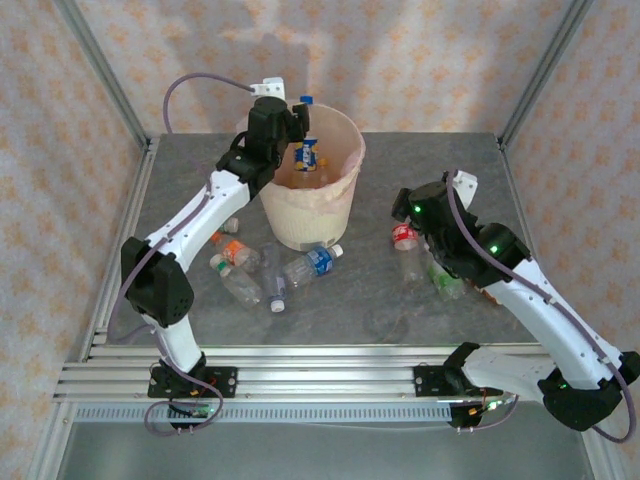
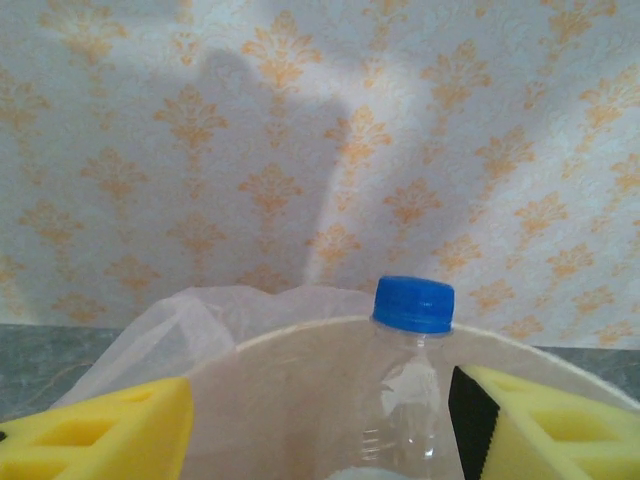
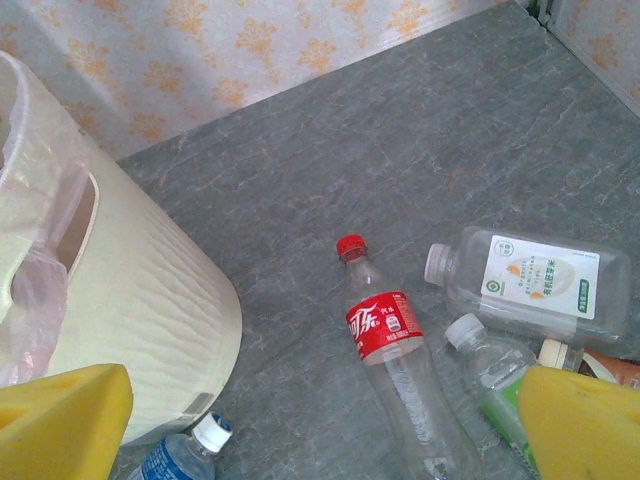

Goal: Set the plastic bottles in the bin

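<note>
The cream bin stands at the table's middle back, its pinkish bag folded over the rim. My left gripper hangs over the bin's mouth. A clear bottle with a blue cap stands upright between its yellow fingers, close to the right one, with a wide gap to the left one. My right gripper is open above a red-labelled bottle lying on the table. An orange-capped bottle lies inside the bin.
Several bottles lie left of and in front of the bin, among them a blue-labelled one and an orange-capped one. By the right arm lie a square white-labelled bottle and a green-labelled one. Frame posts edge the table.
</note>
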Tool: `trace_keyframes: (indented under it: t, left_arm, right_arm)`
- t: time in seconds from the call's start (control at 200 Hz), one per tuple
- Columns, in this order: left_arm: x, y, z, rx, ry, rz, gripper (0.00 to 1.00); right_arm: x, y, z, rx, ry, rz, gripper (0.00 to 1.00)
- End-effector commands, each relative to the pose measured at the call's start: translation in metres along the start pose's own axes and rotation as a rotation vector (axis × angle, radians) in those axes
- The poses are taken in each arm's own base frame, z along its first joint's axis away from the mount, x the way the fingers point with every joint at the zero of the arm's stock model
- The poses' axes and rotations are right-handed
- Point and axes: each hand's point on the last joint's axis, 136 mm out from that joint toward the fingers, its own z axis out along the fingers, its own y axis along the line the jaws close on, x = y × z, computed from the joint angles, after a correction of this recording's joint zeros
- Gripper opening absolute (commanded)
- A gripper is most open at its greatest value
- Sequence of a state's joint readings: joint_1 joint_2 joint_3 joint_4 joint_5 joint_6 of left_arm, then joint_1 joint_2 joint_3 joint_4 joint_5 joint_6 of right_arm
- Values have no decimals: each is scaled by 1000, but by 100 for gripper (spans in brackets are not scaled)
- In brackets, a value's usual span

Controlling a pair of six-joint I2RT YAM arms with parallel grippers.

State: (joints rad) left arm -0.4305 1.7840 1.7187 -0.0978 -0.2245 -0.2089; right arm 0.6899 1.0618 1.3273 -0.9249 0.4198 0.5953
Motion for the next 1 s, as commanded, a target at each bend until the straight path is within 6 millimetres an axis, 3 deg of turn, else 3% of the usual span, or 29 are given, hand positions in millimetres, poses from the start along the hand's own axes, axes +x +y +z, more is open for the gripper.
trace_keyframes:
  t: [0.0,0.18,0.445,0.671,0.991]
  left_arm:
    - [21,-1,8,-13,76,-7,62]
    - [47,-6,16,4,150,-27,51]
    - [66,-15,13,21,185,-25,49]
    - [32,-8,-13,7,140,-70,52]
    - [-27,17,-87,-4,54,-203,66]
  right_arm:
    - [3,-15,-1,49,-5,1,99]
    - [5,-20,-2,63,-2,0,99]
    - [4,-25,-5,72,-11,8,99]
    - [19,-30,2,103,59,-17,99]
    - [91,-31,32,119,360,-96,99]
